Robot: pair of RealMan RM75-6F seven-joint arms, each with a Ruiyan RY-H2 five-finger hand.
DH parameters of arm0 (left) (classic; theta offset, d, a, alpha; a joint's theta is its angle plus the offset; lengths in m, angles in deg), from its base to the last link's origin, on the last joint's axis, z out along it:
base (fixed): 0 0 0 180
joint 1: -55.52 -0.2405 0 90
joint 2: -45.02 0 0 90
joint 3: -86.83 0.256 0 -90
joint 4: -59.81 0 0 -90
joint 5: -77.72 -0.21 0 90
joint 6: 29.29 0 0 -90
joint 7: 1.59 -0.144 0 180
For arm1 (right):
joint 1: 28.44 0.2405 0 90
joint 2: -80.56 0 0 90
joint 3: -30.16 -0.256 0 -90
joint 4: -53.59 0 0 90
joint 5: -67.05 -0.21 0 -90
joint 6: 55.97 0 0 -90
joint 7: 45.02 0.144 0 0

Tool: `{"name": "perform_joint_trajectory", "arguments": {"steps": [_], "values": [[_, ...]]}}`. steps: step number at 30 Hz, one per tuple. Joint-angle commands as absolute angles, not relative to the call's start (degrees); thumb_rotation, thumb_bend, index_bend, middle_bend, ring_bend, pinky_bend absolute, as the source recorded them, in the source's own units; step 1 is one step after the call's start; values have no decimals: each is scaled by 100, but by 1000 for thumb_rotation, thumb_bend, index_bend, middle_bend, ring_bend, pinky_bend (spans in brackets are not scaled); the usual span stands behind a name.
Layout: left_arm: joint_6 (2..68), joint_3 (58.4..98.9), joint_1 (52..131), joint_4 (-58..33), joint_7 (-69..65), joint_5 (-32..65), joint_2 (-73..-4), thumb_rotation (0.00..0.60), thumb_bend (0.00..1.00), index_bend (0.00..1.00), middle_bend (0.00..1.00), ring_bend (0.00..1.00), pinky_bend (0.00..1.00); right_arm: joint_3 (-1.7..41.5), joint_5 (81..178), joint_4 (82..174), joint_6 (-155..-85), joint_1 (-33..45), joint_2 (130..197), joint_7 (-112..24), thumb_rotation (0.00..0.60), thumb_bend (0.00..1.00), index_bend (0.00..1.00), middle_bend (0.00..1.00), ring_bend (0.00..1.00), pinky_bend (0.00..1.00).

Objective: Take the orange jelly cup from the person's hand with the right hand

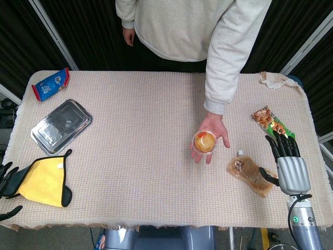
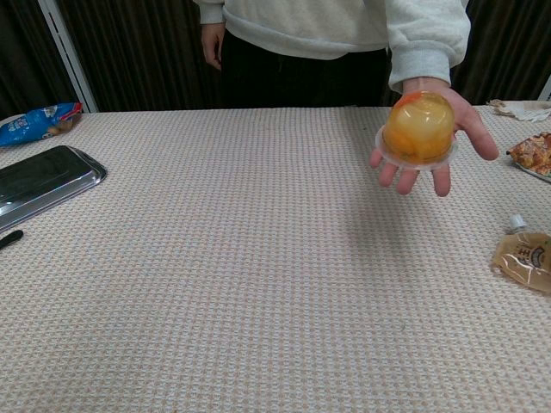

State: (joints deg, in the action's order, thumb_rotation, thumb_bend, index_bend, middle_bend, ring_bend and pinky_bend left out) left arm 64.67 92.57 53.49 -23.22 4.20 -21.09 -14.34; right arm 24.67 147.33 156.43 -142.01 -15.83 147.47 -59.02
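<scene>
Jelly cup (image 1: pixel 205 141): domed translucent orange plastic, on person's palm (image 1: pixel 217 128) | right hand (image 1: pixel 287 161): fingers straight, empty

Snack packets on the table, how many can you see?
3: a blue packet at the far left corner, an orange-green packet near the right edge, and a brown pouch beside the right robot hand.

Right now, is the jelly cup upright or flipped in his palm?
Flipped. The orange jelly cup sits dome-up on the person's hand, its wide flanged rim down against the palm.
</scene>
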Motion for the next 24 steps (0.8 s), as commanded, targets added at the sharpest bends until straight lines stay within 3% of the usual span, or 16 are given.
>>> {"name": "perform_joint_trajectory", "arguments": {"steps": [1,9,16,24], "values": [[6465,9256,5351,-2320,423,-2108,-1434,600,0,4,0,0,0,2447,14728,15714,-14162,-1590,14708,-5911,600,159,92,0,0,0],[6454,9254,5353,-2319,427,-2097,-1440,600,0,4,0,0,0,2399,14550,16370,-13789,-1503,14374,-5962,600,161,91,0,0,0],[6428,9263,5367,-2315,449,-2107,-1425,600,0,4,0,0,0,2050,13995,17218,-13170,-1050,13945,-6416,600,160,132,16,0,22],[6403,9282,5378,-2332,504,-2115,-1394,600,0,6,0,0,0,1510,12600,17671,-12383,-145,13939,-7276,600,140,131,56,11,43]]}}
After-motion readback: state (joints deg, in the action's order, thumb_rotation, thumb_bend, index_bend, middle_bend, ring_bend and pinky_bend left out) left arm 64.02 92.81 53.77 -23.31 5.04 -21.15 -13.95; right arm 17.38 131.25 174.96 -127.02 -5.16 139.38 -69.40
